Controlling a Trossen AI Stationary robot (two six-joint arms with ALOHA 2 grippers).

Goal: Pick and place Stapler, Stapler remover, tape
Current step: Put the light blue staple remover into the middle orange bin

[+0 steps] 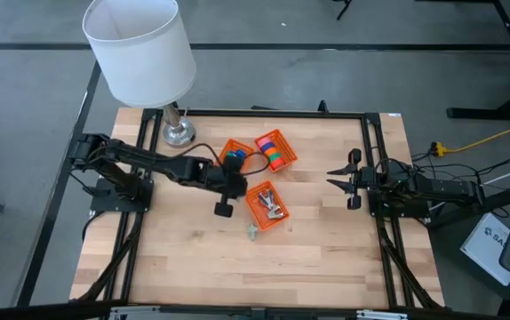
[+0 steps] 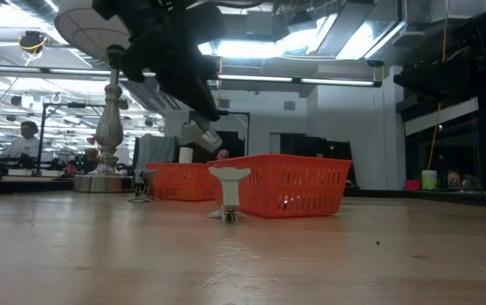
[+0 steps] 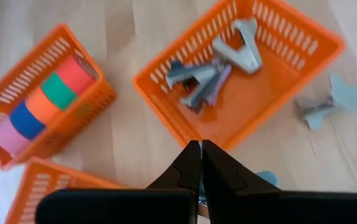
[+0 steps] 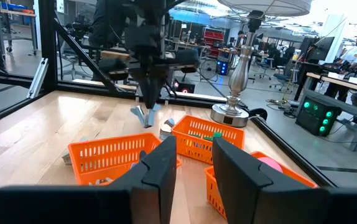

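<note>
The left pincer hangs over the pale wooden surface, its two dark fingers closed on a grey staple remover. It sits just beside the near rim of the orange plastic mesh basket that holds the grey metal staple removers, a small heap of clawed pieces lying in the basket's middle, ahead of the fingertips. One more pale grey staple remover lies alone on the bare wood, just outside that basket's corner, apart from the pincer. Off to the other side, a second orange mesh basket carries the small rolls of coloured tape, pink, blue, orange, green and red, packed in a row, well clear of the fingers. A third orange basket shows only its corner. Over at the far edge, the right pincer waits above the wood, fingers standing apart and empty. A white-shaded lamp with a silver base stands at the surface's back corner.
</note>
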